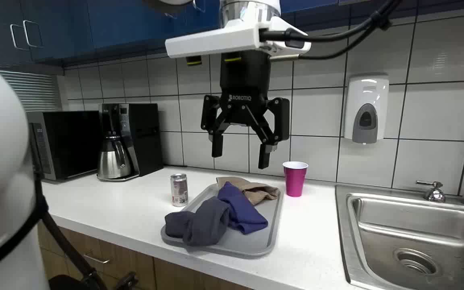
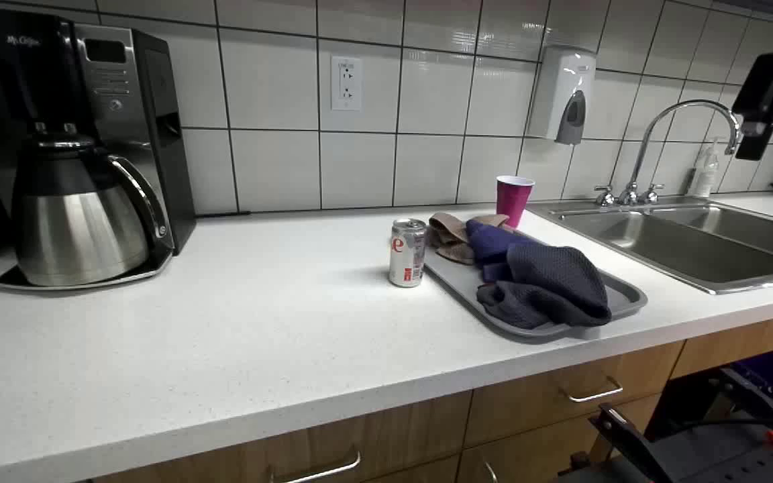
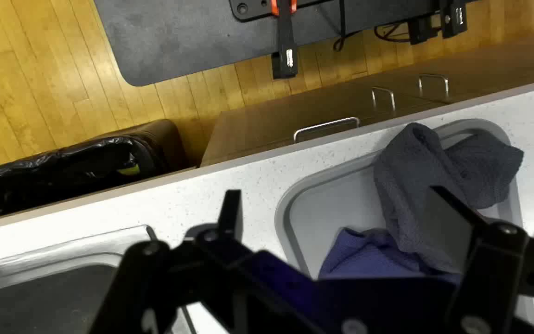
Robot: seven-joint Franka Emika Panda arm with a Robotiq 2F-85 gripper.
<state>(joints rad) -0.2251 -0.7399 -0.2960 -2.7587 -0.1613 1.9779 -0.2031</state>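
My gripper [image 1: 240, 157] is open and empty, held well above the counter over the grey tray [image 1: 252, 251]. In the wrist view its fingers [image 3: 336, 202] stand wide apart above the tray. A dark grey cloth [image 1: 207, 223], a purple-blue cloth [image 1: 242, 211] and a tan cloth [image 1: 252, 189] lie crumpled on the tray. The grey cloth [image 2: 557, 278] lies at the tray's front in an exterior view. A silver can [image 2: 407, 253] stands upright beside the tray. A magenta cup [image 1: 295, 181] stands upright behind the tray. The tan cloth is hidden in the wrist view.
A steel sink [image 1: 349, 241] with a faucet [image 2: 641, 141] lies beside the tray. A coffee maker [image 1: 143, 137] and a microwave [image 1: 71, 141] stand farther along the counter. A soap dispenser [image 1: 365, 108] hangs on the tiled wall. Blue cabinets [image 1: 115, 24] hang above.
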